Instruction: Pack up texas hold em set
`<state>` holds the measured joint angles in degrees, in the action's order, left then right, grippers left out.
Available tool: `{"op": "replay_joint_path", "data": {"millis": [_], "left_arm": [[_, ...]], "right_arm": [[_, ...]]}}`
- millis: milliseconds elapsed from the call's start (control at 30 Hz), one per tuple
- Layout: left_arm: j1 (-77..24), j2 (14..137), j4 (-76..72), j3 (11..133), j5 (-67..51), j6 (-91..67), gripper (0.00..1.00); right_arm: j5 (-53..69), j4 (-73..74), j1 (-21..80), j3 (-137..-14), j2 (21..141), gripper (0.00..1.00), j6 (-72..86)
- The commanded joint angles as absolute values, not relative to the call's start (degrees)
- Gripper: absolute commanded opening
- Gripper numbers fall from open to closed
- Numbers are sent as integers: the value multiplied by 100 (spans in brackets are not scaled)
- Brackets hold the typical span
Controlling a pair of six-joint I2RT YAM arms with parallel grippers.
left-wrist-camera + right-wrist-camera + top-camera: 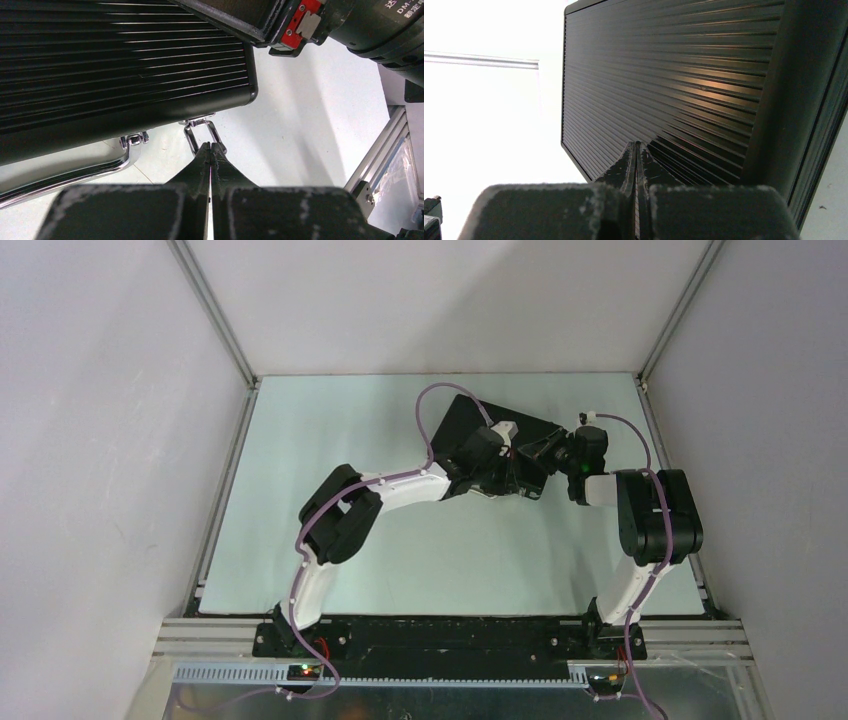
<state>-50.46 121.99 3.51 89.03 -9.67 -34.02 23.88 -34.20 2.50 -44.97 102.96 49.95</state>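
Tightly pressed together, the left jaws have their tips at the lower end of a small silver latch loop point(201, 131) that hangs off the front edge of the black briefcase point(125, 65). Whether any of the loop's wire is caught between them cannot be told. At 8 o'clock from the tips, the case's silver handle point(75, 175) curves along just above the pale desk point(300, 125). The ribbed lid fills the view from 10 to 12 o'clock and looks shut down onto the body. At 1 o'clock the right arm's wrist point(380, 25) leans over the case's corner.

The right jaws are also pressed together, with nothing between them. In their own camera their tips lie at the ribbed black face of the briefcase point(674, 90), which spreads from 11 to 2 o'clock. Actual contact cannot be made out.

From above, the briefcase point(470, 420) lies on the desk point(400, 560) toward 1 o'clock from its middle, set at an angle to the far edge. The left arm point(400, 490) reaches it from 7 o'clock and the right arm point(655, 515) from 4 o'clock, with their wrists nearly meeting over its near side.
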Motion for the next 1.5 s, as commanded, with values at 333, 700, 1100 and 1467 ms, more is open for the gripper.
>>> {"op": "replay_joint_path", "data": {"millis": [333,700,1100,1467], "left_arm": [[-5063,12308,365,8656,-1011,-3406,0],[-5063,12430,362,8404,-1020,-3483,0],[-5053,12622,334,8323,-866,-3443,0],[-5058,11817,390,7785,-251,-3203,0]], "right_arm": [[2175,-2903,211,-4322,10539,0,4843],[2179,-2904,211,-4324,10542,0,4832],[2180,-2925,215,-4324,10548,0,4825],[2175,-2922,211,-4324,10546,0,4825]]}}
